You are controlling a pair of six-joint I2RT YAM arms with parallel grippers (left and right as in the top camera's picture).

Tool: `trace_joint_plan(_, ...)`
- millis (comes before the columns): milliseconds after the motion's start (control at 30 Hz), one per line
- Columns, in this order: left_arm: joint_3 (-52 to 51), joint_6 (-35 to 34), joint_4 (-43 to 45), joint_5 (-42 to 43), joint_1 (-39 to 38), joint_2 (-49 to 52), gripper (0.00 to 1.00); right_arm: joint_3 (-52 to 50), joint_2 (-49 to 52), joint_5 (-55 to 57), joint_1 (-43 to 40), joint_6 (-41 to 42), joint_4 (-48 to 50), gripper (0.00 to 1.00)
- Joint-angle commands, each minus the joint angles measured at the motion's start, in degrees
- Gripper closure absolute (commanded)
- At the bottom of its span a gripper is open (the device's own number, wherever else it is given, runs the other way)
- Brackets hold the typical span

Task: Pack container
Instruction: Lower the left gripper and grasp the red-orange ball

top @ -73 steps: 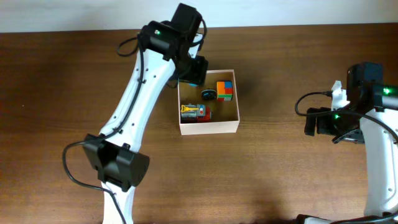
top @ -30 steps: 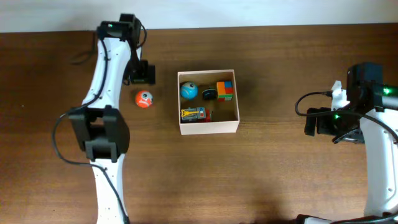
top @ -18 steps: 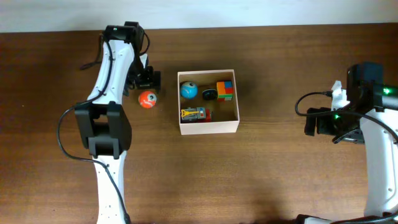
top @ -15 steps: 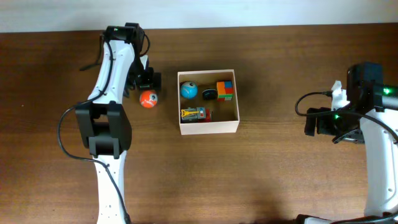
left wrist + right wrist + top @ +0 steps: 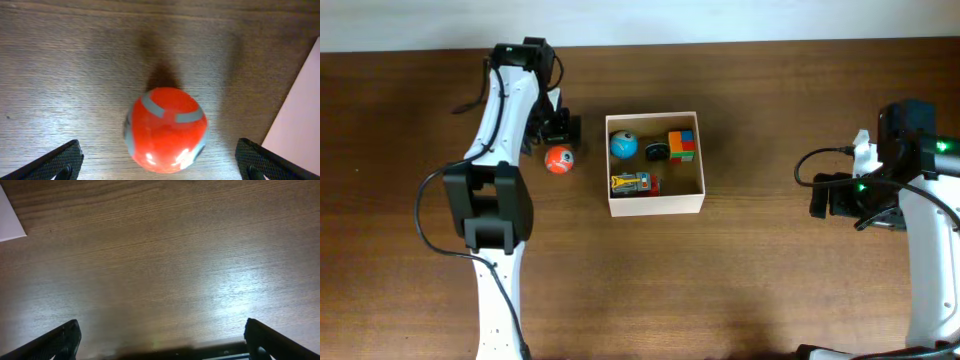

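Toward the back edge, left of centre, the left hand (image 5: 159, 161) spreads wide over an orange ball (image 5: 558, 159) on the bench (image 5: 770, 280). The container (image 5: 656, 206), near on its right, holds a blue ball (image 5: 624, 145), toy truck (image 5: 634, 182) and coloured cube (image 5: 682, 145). Near the right edge, the right hand (image 5: 160, 341) gapes wide over bare wood.

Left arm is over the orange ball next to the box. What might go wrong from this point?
1. The orange ball sits loose on the table under the open left gripper; if one finger touches first, it may roll away.
2. The container wall lies close beside the ball, so a finger might catch it.
3. Four toys already lie inside; a dropped ball may bounce off them.
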Motion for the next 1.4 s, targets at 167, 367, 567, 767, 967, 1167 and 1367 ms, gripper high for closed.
trace_joint_plan(167,-5.44,-1.86,0.85,-2.75,-2.75,1.62,0.01,0.02,-0.07,0.74,-0.37,-0.13,0.04,0.01)
trace_joint_plan(367,-6.62,-1.88,1.66,-2.56,-2.78,1.62,0.01,0.02,-0.07,0.74,-0.37,-0.13,0.04,0.01)
trace_joint_plan(567,-6.62,-1.86,1.75,-2.60,-2.78,1.62,0.00,0.02,-0.07,0.74,-0.37,-0.13,0.04,0.01)
trace_joint_plan(767,-6.62,-1.84,2.14,-2.62,-2.78,1.62,0.20,0.02,-0.07,0.74,-0.37,-0.13,0.04,0.01)
trace_joint_plan(967,-6.62,-1.18,3.85,-2.78,-2.78,1.62,0.33,0.02,-0.07,0.74,-0.37,-0.13,0.04,0.01)
trace_joint_plan(1167,-4.87,1.62,5.77,-3.06,-2.78,1.55,0.37,0.02,-0.07,0.74,-0.37,-0.13,0.04,0.01)
trace_joint_plan(1367,-0.15,1.62,3.48,-3.04,-2.80,1.55,0.59,0.02,-0.07,0.74,-0.37,-0.13,0.04,0.01)
